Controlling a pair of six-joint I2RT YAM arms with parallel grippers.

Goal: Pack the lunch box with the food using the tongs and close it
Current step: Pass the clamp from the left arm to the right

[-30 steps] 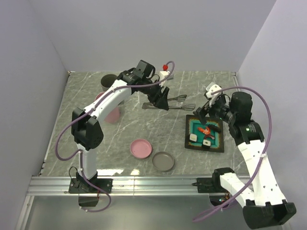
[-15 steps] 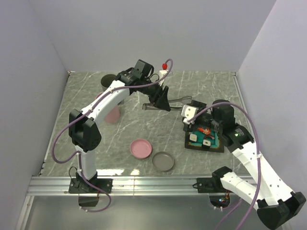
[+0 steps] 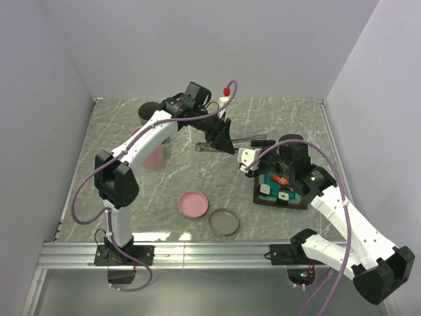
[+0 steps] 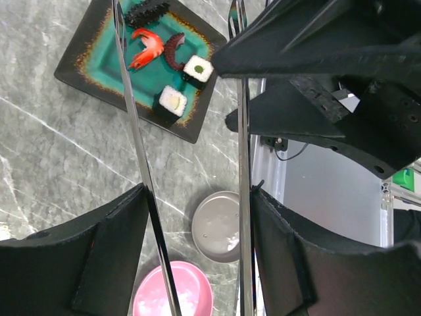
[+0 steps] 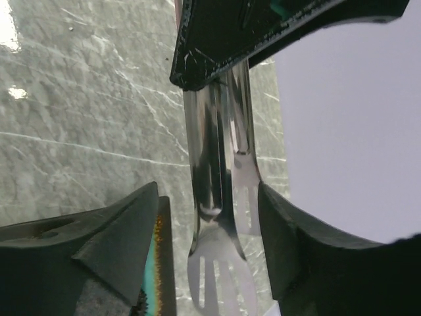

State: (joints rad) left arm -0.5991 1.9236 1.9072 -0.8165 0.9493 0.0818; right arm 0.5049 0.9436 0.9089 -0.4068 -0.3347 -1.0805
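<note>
My left gripper (image 3: pixel 220 137) is shut on the tongs (image 3: pixel 242 139), holding them above the back of the table. In the left wrist view both slim arms of the tongs (image 4: pixel 141 164) press against my fingers either side of the left gripper (image 4: pixel 197 191). My right gripper (image 3: pixel 258 149) is open around the tongs' slotted tips (image 5: pixel 220 263). In the right wrist view the right gripper (image 5: pixel 209 214) has a gap on its left side. The food lies on a teal plate (image 3: pixel 295 197): an orange-red shrimp piece (image 4: pixel 146 49) and two white blocks (image 4: pixel 197 68) (image 4: pixel 172 100). The pink lunch box tub (image 3: pixel 155 158) is partly hidden behind my left arm.
A pink lid (image 3: pixel 193 204) and a grey lid (image 3: pixel 224 222) lie near the front middle. A dark grey round tub (image 3: pixel 148 110) stands at the back left. Walls close in the table on three sides.
My right arm swung left from over the plate to the tongs' tips, and its jaws narrowed. My left gripper and the tongs barely moved.
</note>
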